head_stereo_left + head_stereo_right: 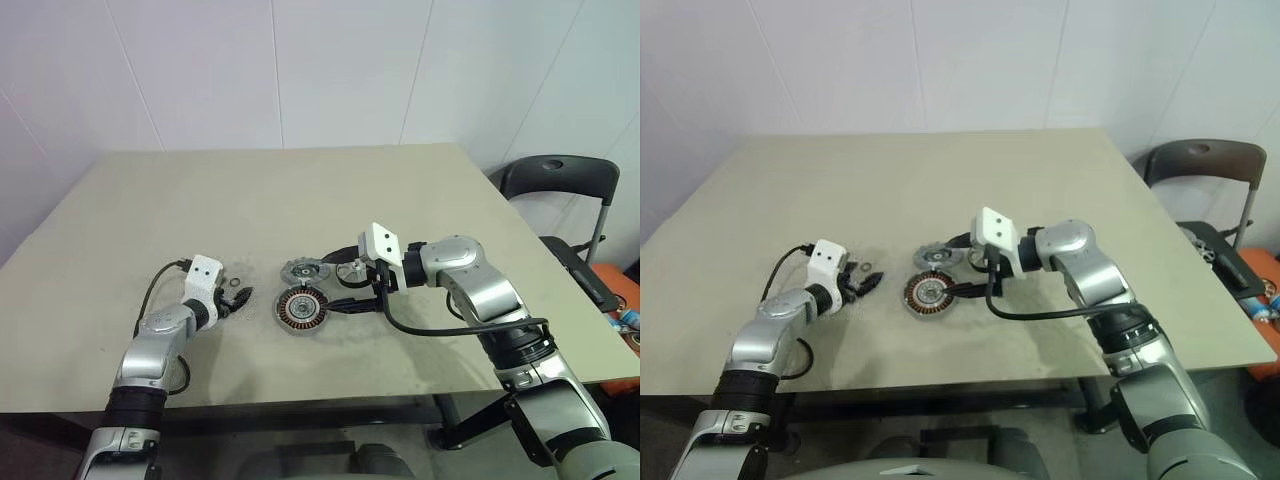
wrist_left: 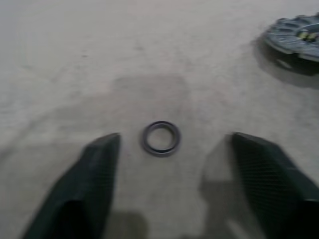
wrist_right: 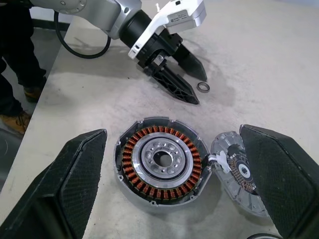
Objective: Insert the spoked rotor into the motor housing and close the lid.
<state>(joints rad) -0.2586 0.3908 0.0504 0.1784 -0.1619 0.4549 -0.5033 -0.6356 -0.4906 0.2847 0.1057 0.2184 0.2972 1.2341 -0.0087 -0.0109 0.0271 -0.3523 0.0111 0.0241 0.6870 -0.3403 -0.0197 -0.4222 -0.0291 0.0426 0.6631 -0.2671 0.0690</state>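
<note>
The rotor has not yet been inserted: the housing point(image 3: 160, 166) lies open on the tabletop point(image 1: 300, 190), its coppery windings and centre bore bare. No task part is gripped, so the step in hand is judged to be the approach before the first pick.

The rotor point(image 1: 353, 274) lies just behind and to the right of the housing, partly hidden by the right arm. The lid point(image 1: 303, 269) lies just behind the housing, its edge nearly touching the housing's rim.

The right tool point(image 3: 169, 186) is held spread wide above the housing, one finger on each side, with nothing between them and no contact made. The left tool point(image 2: 169, 149) is set low over the tabletop, well to the left of the housing. Its fingers point(image 2: 97, 174) stand apart on either side of a small loose ring point(image 2: 161, 138), which lies flat and untouched; whether a grasp on it is intended cannot be told.

Next, the right tool would need to be shifted back onto the rotor's rim. The rotor would then be carried over the housing, held level and centred on the bore before being lowered.
</note>
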